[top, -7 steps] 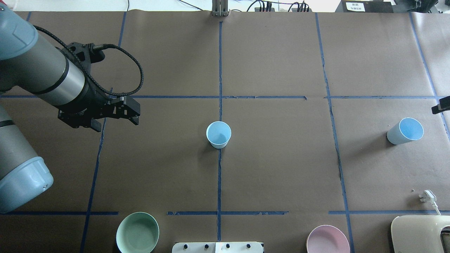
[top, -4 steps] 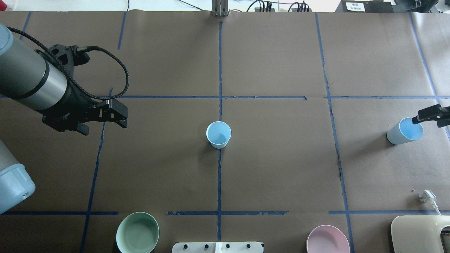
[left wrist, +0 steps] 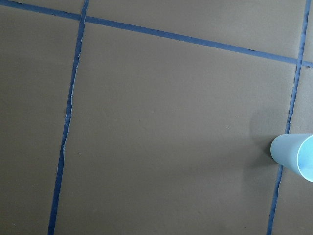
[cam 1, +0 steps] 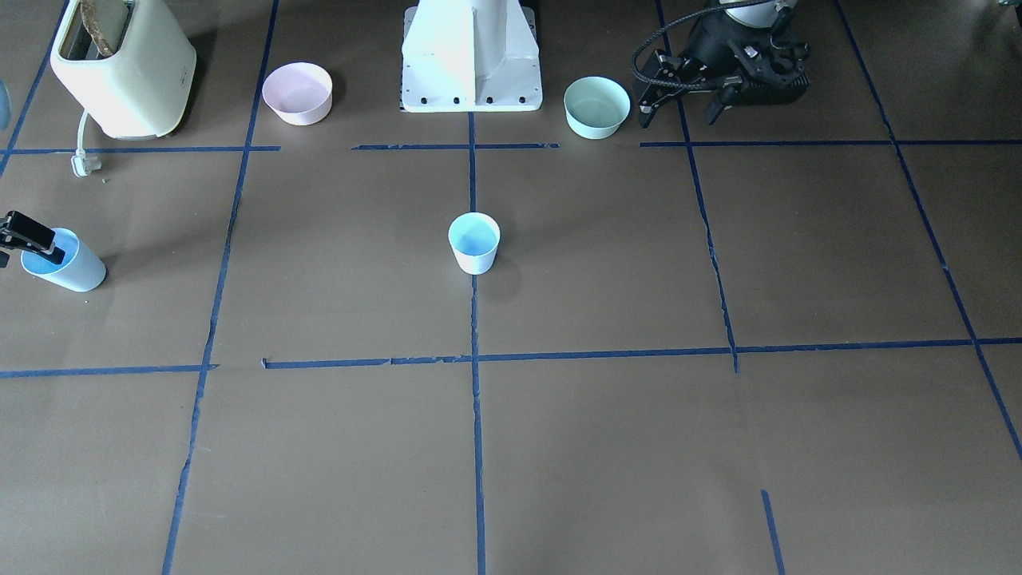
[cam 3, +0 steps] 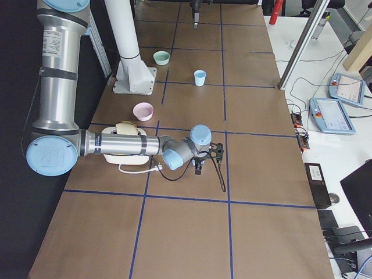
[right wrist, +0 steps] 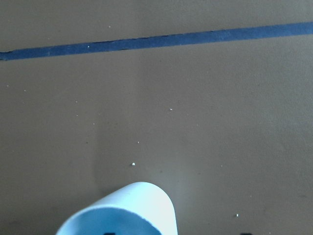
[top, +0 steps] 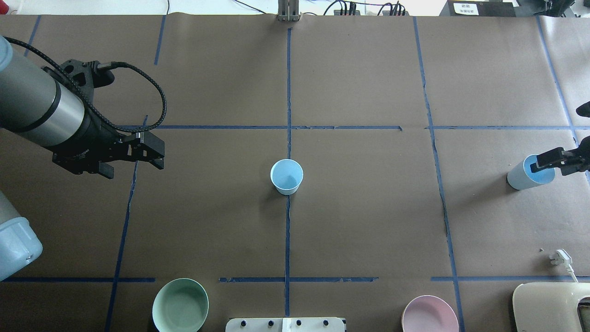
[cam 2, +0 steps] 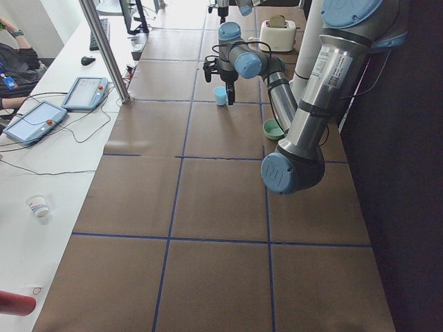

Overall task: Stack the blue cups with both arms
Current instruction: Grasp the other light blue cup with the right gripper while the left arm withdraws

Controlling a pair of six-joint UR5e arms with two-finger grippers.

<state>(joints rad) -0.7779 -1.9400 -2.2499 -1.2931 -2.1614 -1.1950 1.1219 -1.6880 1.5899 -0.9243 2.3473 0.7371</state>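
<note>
One blue cup (top: 286, 176) stands upright at the table's middle; it also shows in the front view (cam 1: 474, 242) and at the right edge of the left wrist view (left wrist: 298, 155). The second blue cup (top: 521, 179) stands at the far right. My right gripper (top: 551, 165) is open at this cup. One finger reaches over its mouth (cam 1: 32, 233). In the right wrist view the cup's rim (right wrist: 122, 210) sits at the bottom edge. My left gripper (top: 133, 167) is open and empty, hovering far to the left of the middle cup.
A mint-green bowl (top: 180, 305) and a pink bowl (top: 429, 316) sit at the near edge, either side of the white pedestal (cam 1: 471, 56). A cream toaster (top: 553, 306) and its plug (top: 560, 257) lie at the near right corner.
My left arm has drawn back to the left, away from the middle cup. My right gripper has come in from the right edge and now reaches over the right cup.
</note>
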